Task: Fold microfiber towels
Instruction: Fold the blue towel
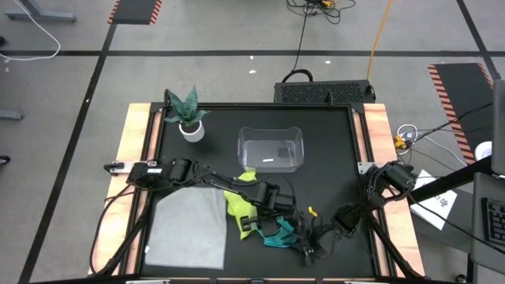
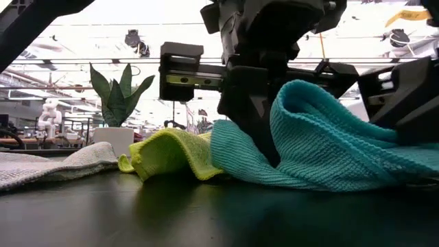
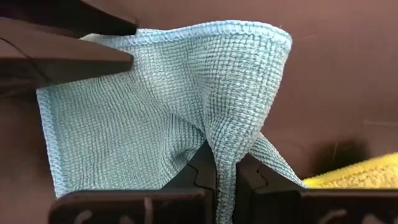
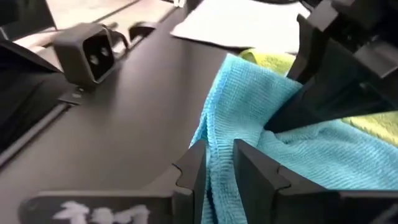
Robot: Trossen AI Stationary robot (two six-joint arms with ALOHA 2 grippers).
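The teal towel [image 2: 329, 151] lies bunched near the table's front edge, right of centre, with both grippers shut on it. My left gripper [image 1: 289, 223] comes at it slanting down from the left, my right gripper [image 1: 306, 243] nearly level from the right. The yellow-green towel [image 1: 239, 203] lies crumpled just left of the teal one, touching it in the low view. The light grey towel [image 1: 189, 227] lies spread flat at the front left. My left gripper pinches a gathered fold of the teal towel [image 3: 225, 163] between its two fingers [image 3: 198, 177], slanting down from above. Beyond the fingers the cloth fans out slack. The towel's lower part [image 2: 302, 180] rests on the table. My right gripper pinches a raised fold of the teal towel [image 4: 217, 155] between its two fingers [image 4: 250, 167], coming nearly level from the table's right. The cloth runs on slack toward my left gripper [image 4: 336, 81], and the rest lies on the table.
A clear plastic bin [image 1: 272, 150] stands at the table's centre back. A potted plant [image 1: 189, 120] stands at the back left. The table's back right is bare black surface.
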